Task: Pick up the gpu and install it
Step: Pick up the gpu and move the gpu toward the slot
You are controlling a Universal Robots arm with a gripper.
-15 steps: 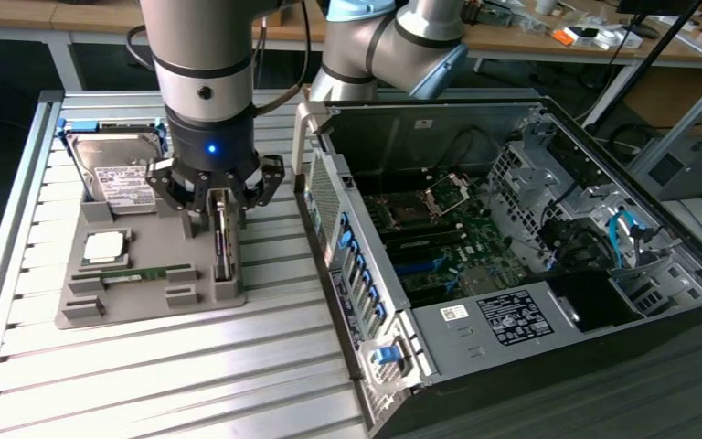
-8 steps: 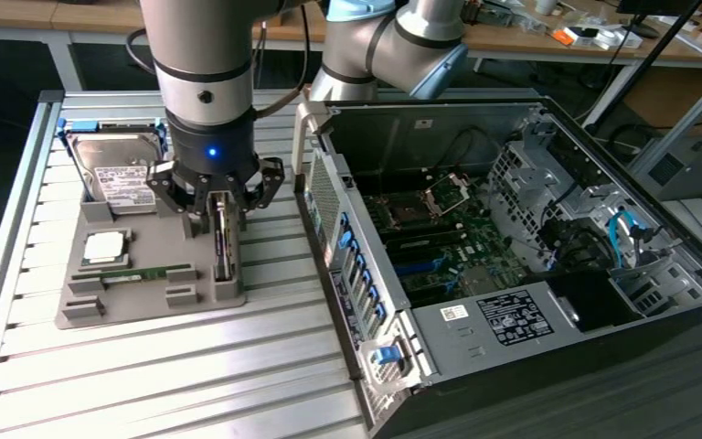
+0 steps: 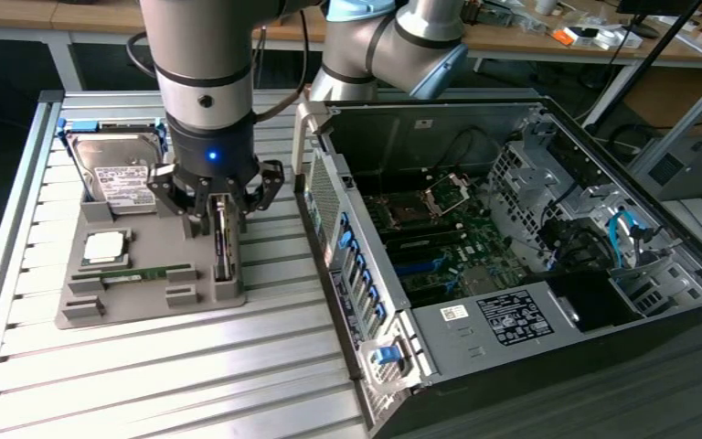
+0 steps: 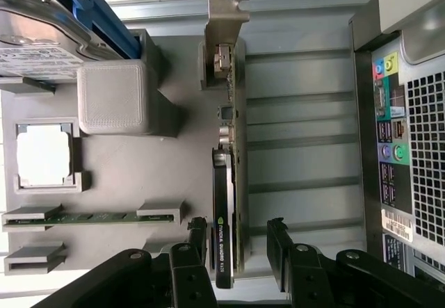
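Just one gpu (image 4: 229,169), upright inside one wide-open claw (image 4: 237,222)

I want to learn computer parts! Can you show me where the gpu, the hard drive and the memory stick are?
gpu (image 4: 231,144), wrist view, midway along its thin edge.
hard drive (image 3: 120,178), exterior view, on its white label.
memory stick (image 4: 90,217), wrist view, middle of its green board.

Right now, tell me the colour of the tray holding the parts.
The tray is plain grey; the wrist view shows it best.
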